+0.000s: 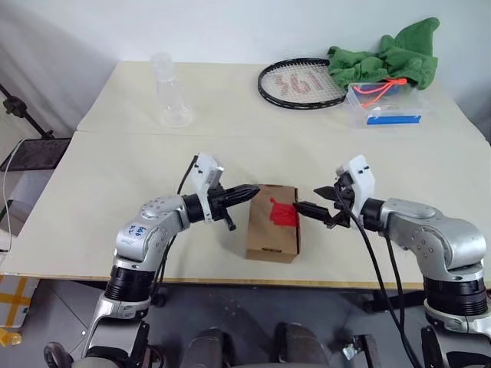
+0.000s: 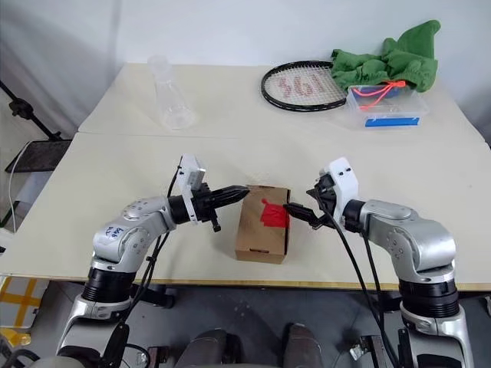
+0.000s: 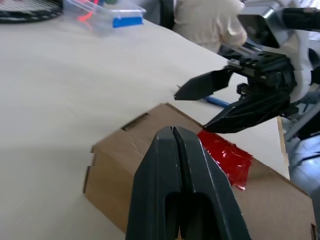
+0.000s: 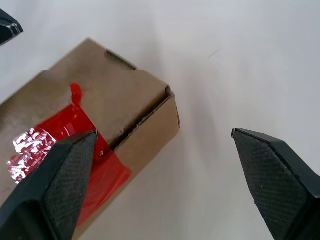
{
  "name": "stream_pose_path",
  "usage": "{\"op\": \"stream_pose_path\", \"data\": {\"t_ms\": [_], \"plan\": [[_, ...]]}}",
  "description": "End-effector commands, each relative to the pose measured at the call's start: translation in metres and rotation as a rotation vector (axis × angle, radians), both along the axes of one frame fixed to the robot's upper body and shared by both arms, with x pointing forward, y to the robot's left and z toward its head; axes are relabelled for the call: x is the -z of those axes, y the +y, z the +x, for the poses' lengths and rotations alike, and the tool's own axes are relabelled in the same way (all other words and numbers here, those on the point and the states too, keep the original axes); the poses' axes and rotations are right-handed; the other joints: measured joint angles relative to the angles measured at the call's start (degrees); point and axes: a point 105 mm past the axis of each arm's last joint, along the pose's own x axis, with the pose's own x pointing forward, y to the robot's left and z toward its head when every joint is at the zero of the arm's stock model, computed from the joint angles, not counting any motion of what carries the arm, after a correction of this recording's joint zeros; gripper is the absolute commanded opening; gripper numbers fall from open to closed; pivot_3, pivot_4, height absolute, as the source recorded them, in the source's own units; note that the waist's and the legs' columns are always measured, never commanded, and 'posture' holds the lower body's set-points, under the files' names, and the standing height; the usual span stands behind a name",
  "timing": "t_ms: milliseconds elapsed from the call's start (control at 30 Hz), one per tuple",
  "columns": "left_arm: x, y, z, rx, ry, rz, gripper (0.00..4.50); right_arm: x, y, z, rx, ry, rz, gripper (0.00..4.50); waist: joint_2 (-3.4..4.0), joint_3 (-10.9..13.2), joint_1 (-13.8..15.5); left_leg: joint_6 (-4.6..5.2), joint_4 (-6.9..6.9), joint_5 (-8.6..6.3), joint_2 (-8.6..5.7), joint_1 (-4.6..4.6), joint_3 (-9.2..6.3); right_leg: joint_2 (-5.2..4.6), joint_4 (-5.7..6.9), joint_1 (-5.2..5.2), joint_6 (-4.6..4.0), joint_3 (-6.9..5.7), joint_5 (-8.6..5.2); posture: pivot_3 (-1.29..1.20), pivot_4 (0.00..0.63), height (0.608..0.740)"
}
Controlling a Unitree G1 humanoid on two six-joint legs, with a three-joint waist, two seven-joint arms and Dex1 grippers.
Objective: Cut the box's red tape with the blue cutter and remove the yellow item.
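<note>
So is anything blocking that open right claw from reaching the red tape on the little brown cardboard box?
Nothing visible. The right claw hangs open beside the red tape on the brown cardboard box, with only air between.

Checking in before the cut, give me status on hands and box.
Left hand shut, empty. Right hand open beside the box. Red tape still on; nothing blocking.
</note>
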Motion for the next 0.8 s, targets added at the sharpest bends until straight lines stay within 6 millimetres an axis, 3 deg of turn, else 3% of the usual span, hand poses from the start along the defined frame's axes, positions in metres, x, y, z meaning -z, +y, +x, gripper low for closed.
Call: {"op": "stream_pose_path", "data": {"t_ms": [33,367,800], "plan": [[0.0,-0.008,-0.002,0.046,-0.032,0.018,0.0,0.0,-0.003,0.004,0.011,-0.022,-0.041,4.47,-0.02,0.0,-0.1,0.0,0.0,0.0,0.0,0.0,0.01,0.0,-0.01,0.0,0.0,0.0,0.0,0.0,0.15,0.74],[0.025,-0.009,-0.009,0.132,-0.025,0.156,0.0,0.001,-0.009,0.002,0.034,-0.022,-0.061,4.47,-0.02,0.0,0.0,0.0,0.0,0.0,0.02,0.01,0.0,0.0,-0.03,0.02,0.01,0.0,0.0,0.0,0.15,0.74],[0.033,-0.006,-0.011,0.158,-0.025,0.198,0.0,0.013,-0.025,-0.006,0.066,0.01,-0.117,4.47,-0.02,0.0,1.4,0.03,0.01,-0.02,0.0,0.02,-0.07,-0.05,-0.14,0.11,0.01,0.0,0.01,0.0,0.15,0.74]]}}
